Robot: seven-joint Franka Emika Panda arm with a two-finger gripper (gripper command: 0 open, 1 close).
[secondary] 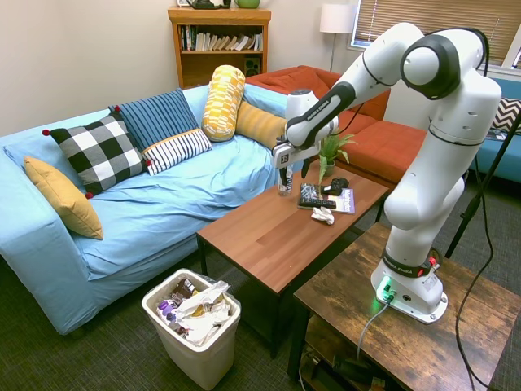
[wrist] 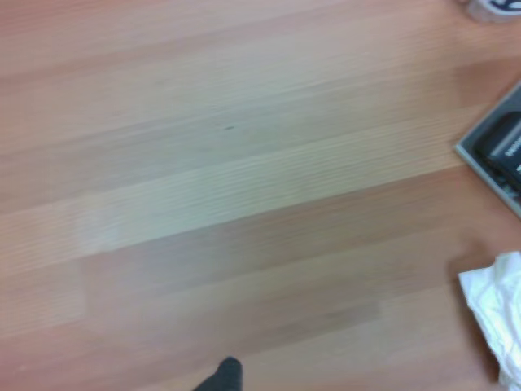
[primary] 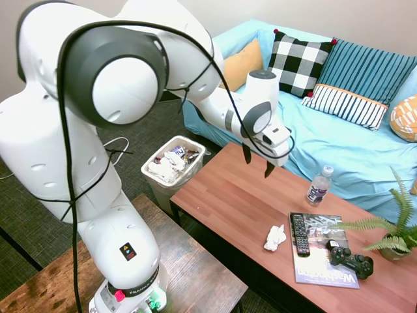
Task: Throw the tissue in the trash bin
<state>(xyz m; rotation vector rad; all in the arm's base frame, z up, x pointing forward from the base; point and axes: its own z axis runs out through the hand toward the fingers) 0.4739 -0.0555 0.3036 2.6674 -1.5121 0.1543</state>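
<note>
The tissue (primary: 275,237) is a crumpled white wad lying on the wooden coffee table (primary: 228,195), just left of a magazine; it also shows as the tissue (secondary: 323,215) and the tissue (wrist: 496,314). My gripper (primary: 256,161) hangs open above the table's middle, well to the left of the tissue and not touching it; the second exterior view has the gripper (secondary: 291,171) above the table's far side. The trash bin (primary: 172,171) is white, bag-lined and full of wrappers, on the floor off the table's left end, seen too as the trash bin (secondary: 194,326).
A magazine (primary: 319,253) carries a remote (primary: 298,233) and a black game controller (primary: 350,259). A water bottle (primary: 318,186) and a potted fern (primary: 394,228) stand near the table's far edge. A blue sofa (primary: 313,130) with pillows lies behind.
</note>
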